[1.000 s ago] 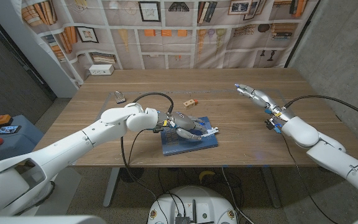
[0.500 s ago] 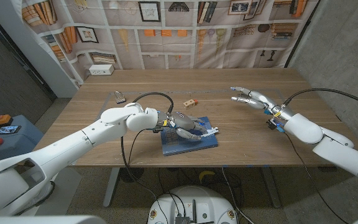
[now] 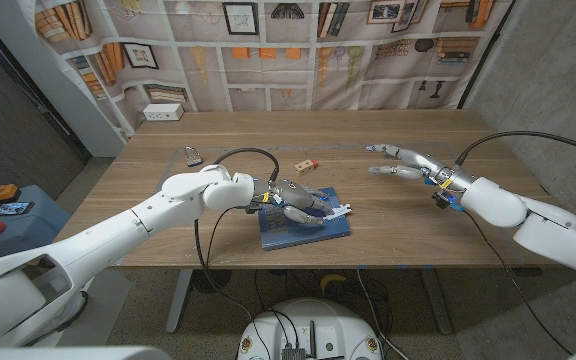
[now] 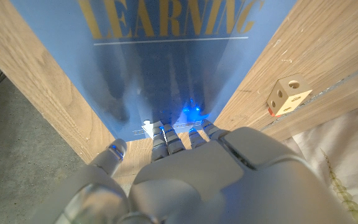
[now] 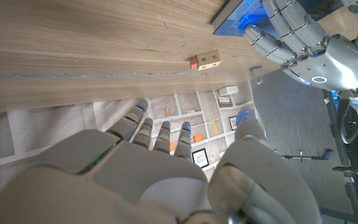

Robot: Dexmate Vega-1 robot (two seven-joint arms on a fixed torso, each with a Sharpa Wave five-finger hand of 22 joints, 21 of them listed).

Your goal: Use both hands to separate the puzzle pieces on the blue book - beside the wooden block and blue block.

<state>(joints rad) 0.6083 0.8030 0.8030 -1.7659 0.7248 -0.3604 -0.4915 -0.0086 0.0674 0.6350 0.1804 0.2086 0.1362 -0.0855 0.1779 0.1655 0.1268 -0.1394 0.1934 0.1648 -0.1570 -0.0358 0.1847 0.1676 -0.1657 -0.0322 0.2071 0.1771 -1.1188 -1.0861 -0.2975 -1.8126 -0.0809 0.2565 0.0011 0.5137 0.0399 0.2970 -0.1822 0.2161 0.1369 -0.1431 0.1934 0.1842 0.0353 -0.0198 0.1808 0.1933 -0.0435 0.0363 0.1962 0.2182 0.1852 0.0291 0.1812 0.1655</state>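
The blue book (image 3: 308, 226) lies near the table's front edge, its cover (image 4: 166, 68) printed with yellow letters. My left hand (image 3: 301, 203) rests on the book with its fingers stretched over the cover, fingertips (image 4: 166, 134) pressing down. A white puzzle piece (image 3: 340, 211) pokes out past those fingers, and a small white bit (image 4: 148, 129) lies by the fingertips. The wooden block (image 3: 308, 165) sits just behind the book. My right hand (image 3: 403, 164) hovers over the table to the right of the book, fingers spread and empty. From the right wrist I see the wooden block (image 5: 205, 60) and the book (image 5: 232, 18).
A small padlock-like object (image 3: 194, 155) lies on the table's left part. The table's front edge runs just in front of the book. Bare wood (image 3: 408, 215) stretches between the book and my right hand. A printed bookshelf backdrop hangs behind the table.
My right hand has swung left and slightly lower, fingers now pointing left, past the back of the book. The left hand has stayed on the book.
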